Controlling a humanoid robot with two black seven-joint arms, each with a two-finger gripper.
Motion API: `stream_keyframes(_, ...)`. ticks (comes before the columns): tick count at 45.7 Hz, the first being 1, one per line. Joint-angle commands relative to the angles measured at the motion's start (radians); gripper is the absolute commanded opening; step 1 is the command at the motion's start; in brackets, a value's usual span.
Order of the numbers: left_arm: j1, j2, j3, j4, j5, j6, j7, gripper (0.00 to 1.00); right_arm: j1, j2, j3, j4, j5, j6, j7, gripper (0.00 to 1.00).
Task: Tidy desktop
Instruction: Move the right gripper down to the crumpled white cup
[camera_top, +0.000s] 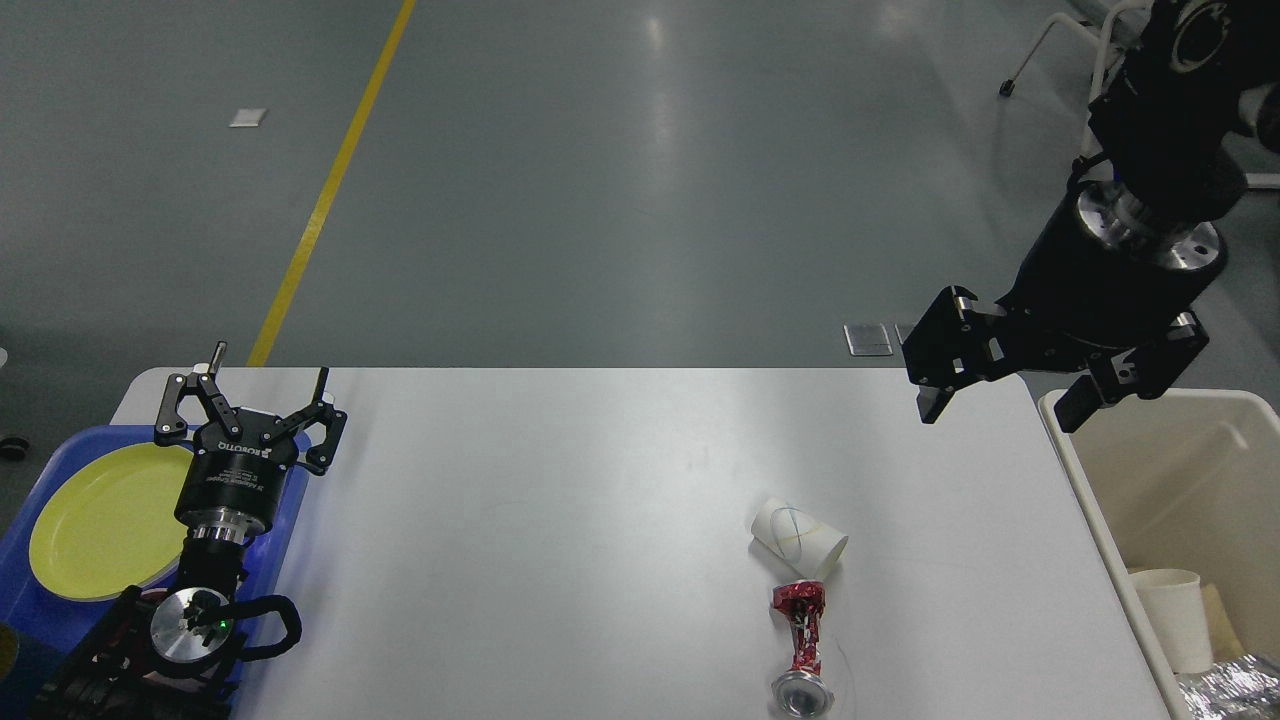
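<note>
The white desktop (560, 500) fills the lower middle of the head view. On it, right of centre, a white paper cup (798, 538) lies on its side, touching a crushed red can (801, 640) just in front of it. My left gripper (268, 385) is open and empty above the desktop's left edge, by the blue tray. My right gripper (1002, 412) is open and empty, pointing down above the desktop's far right corner, next to the bin's rim and well behind the cup.
A blue tray (285, 520) with a yellow plate (95, 520) sits at the left edge. A cream bin (1090, 500) stands beside the desktop on the right, holding a white cup (1175, 615) and crumpled foil (1230, 685). A wheeled chair (1085, 60) stands far right.
</note>
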Motion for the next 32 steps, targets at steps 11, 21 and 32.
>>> stream_keyframes(11,0.000,0.000,0.000,0.000,0.000,0.001,0.002,0.96,-0.080,0.014,0.057,-0.050,-0.013,-0.117,0.002,1.00)
stream_keyframes(21,0.000,0.000,0.000,0.000,0.000,-0.001,0.002,0.96,-0.281,0.073,0.122,-0.112,-0.177,-0.345,0.003,0.99)
stream_keyframes(32,0.000,-0.001,0.000,0.000,0.000,-0.001,0.002,0.96,-0.531,0.133,0.183,-0.160,-0.306,-0.618,0.029,1.00)
